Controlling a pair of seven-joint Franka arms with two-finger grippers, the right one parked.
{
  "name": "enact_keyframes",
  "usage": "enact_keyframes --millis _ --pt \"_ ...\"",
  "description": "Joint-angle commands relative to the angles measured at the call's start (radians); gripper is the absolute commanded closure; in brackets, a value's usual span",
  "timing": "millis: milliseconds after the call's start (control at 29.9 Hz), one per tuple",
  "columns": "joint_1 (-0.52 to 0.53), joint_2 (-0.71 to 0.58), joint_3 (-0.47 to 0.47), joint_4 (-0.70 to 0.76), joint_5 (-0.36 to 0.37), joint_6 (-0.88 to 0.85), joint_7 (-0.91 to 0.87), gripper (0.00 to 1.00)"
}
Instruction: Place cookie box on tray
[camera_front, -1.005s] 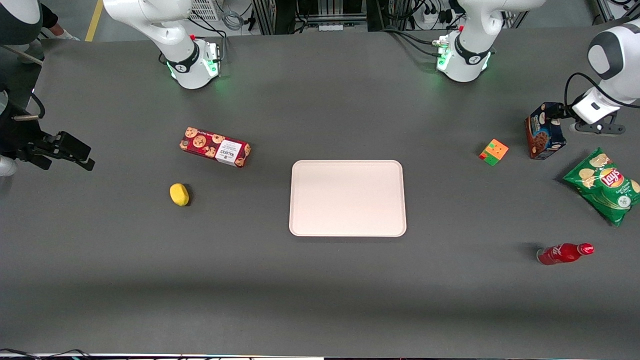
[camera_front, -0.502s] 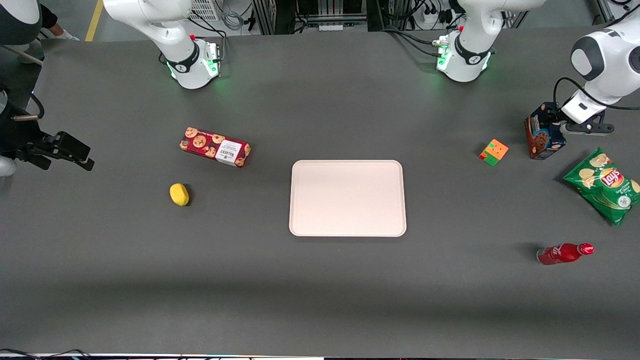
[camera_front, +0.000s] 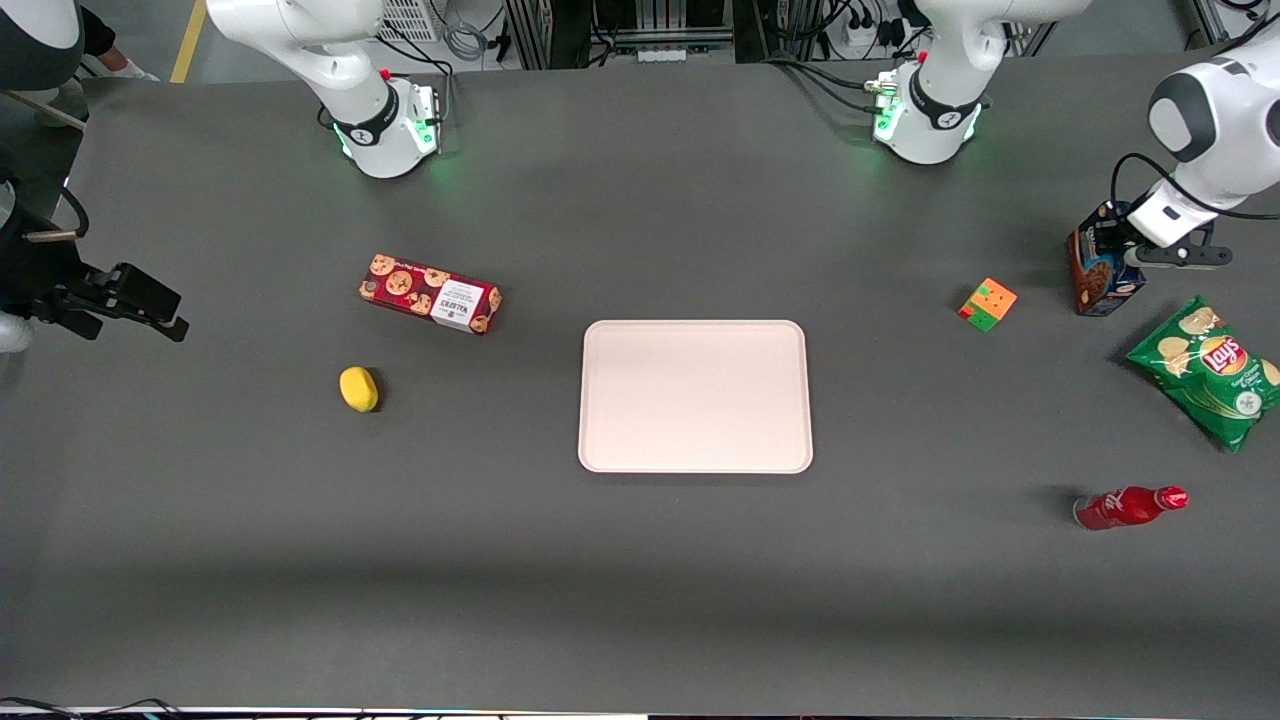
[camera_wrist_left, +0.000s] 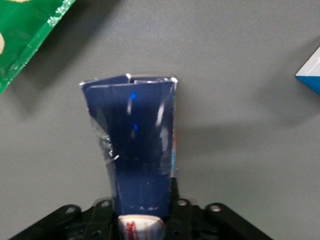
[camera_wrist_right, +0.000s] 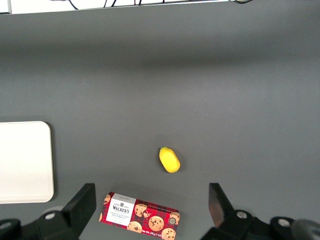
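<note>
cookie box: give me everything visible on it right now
The cookie box is a small dark navy carton with brown cookie pictures on its side. It stands upright on the table toward the working arm's end, farther from the front camera than the green chip bag, with the colourful cube beside it. Its top flaps look crumpled and slightly open. The left end effector is at its top; the wrist view shows the box between the fingers.
</note>
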Motion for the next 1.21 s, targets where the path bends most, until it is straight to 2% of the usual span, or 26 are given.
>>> enact_keyframes --millis 0,201,435,636,770,904,1038,1172 --pt "-0.004 -0.107 -0.05 0.097 0.013 -0.218 -0.011 1.0" --pt "-0.005 -0.185 -0.182 0.327 -0.012 -0.604 -0.028 1.0" --pt "-0.007 -0.164 -0.366 0.703 -0.11 -1.012 -0.049 1.0" --pt "-0.008 -0.096 -0.536 0.965 -0.176 -1.235 -0.265 1.0" --pt "-0.01 -0.044 -0.658 1.071 -0.257 -1.312 -0.469 1.0" --pt "-0.01 -0.006 -0.762 1.104 -0.36 -1.318 -0.612 1.0" --pt "-0.011 0.068 -0.856 1.105 -0.447 -1.278 -0.75 1.0" --pt "-0.017 0.164 -0.972 1.104 -0.472 -1.15 -0.824 1.0"
